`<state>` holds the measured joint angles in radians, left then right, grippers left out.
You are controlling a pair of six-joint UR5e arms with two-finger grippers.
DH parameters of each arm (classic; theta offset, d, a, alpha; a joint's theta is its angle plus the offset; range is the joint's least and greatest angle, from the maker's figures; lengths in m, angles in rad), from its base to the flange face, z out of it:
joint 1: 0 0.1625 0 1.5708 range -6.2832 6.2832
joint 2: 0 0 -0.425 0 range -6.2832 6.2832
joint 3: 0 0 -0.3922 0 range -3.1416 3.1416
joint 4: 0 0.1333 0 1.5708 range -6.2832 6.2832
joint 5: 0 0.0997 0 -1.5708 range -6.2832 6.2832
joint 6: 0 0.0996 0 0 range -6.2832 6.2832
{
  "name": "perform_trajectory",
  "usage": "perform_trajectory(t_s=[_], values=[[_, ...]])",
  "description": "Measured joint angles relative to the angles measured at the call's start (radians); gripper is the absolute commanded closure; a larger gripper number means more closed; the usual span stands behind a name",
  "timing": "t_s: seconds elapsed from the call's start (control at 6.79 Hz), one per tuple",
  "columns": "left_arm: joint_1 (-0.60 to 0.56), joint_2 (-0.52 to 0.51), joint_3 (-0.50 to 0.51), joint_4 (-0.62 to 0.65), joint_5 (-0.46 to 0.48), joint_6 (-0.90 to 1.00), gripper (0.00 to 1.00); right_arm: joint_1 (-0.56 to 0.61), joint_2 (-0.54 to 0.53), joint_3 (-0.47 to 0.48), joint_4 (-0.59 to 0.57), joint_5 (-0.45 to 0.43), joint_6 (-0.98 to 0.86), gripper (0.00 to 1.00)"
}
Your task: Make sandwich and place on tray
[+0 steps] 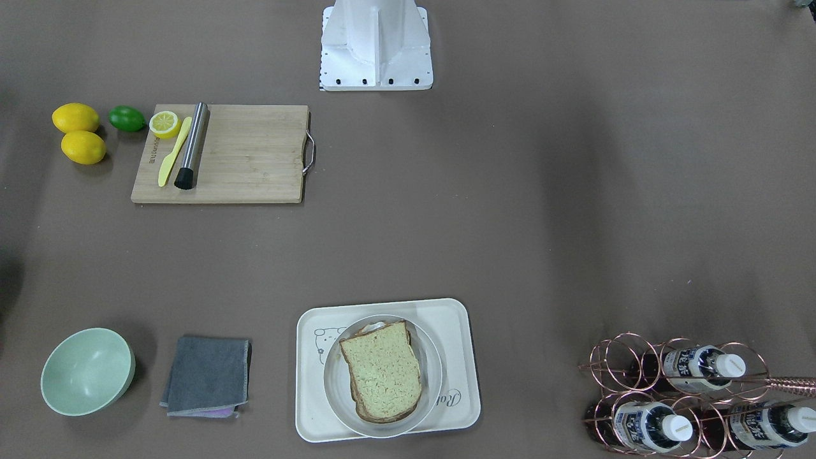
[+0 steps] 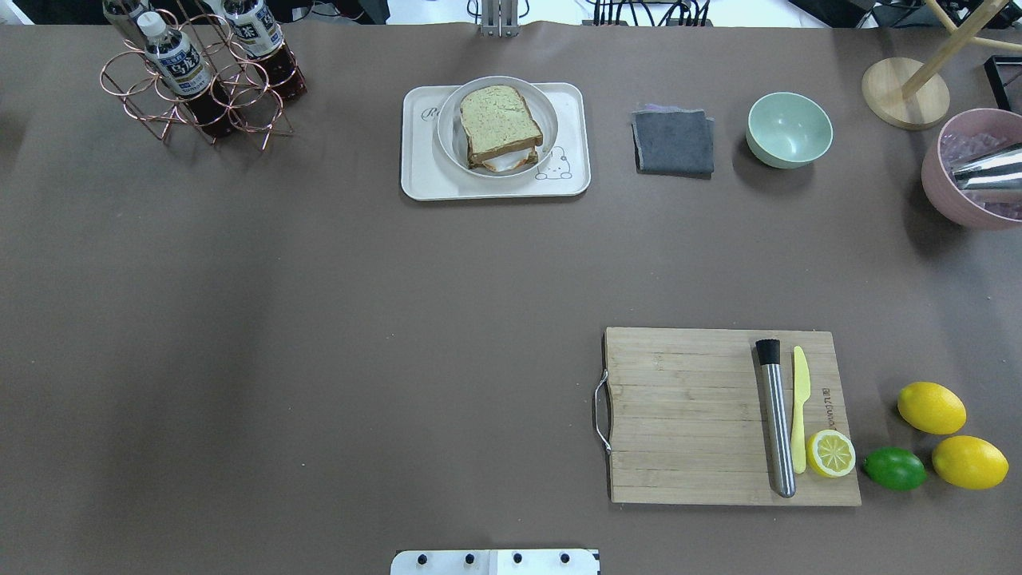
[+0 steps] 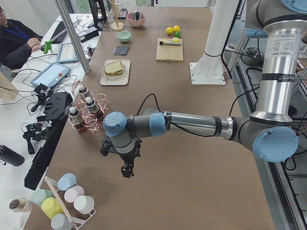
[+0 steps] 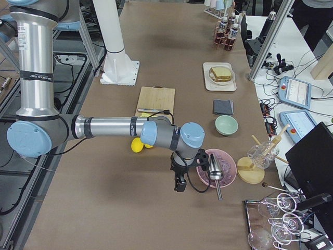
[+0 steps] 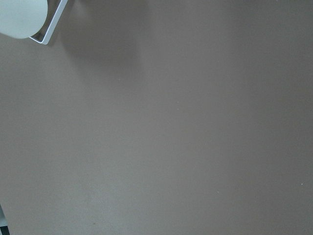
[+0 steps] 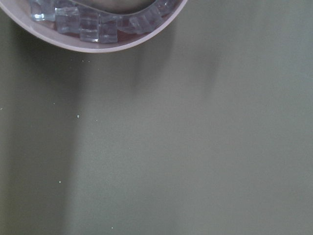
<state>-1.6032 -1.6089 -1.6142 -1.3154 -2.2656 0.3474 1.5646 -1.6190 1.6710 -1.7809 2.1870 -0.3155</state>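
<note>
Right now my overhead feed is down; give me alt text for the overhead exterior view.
The sandwich sits stacked on a round white plate inside the cream tray at the table's far edge. Near right, a wooden cutting board carries a black-tipped metal rod, yellow knife and lemon half.

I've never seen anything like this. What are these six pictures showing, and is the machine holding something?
It is a robot with two jointed arms at a table, each ending in a two-finger gripper. Two pictures look down from opposite sides, two look along the table from its ends, two come from wrist cameras. The left gripper and right gripper hang above the table, seemingly holding nothing. The sandwich sits on a white plate on the cream tray. Around: a cutting board, lemons, a green bowl, a grey cloth, bottles.
</note>
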Motion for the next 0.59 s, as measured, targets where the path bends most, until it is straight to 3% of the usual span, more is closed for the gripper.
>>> perform_trajectory(t_s=[0.59], values=[[0.000, 0.077, -0.005, -0.124, -0.079, -0.001, 0.01, 0.000, -0.001, 0.007, 0.001, 0.001, -0.002, 0.00]])
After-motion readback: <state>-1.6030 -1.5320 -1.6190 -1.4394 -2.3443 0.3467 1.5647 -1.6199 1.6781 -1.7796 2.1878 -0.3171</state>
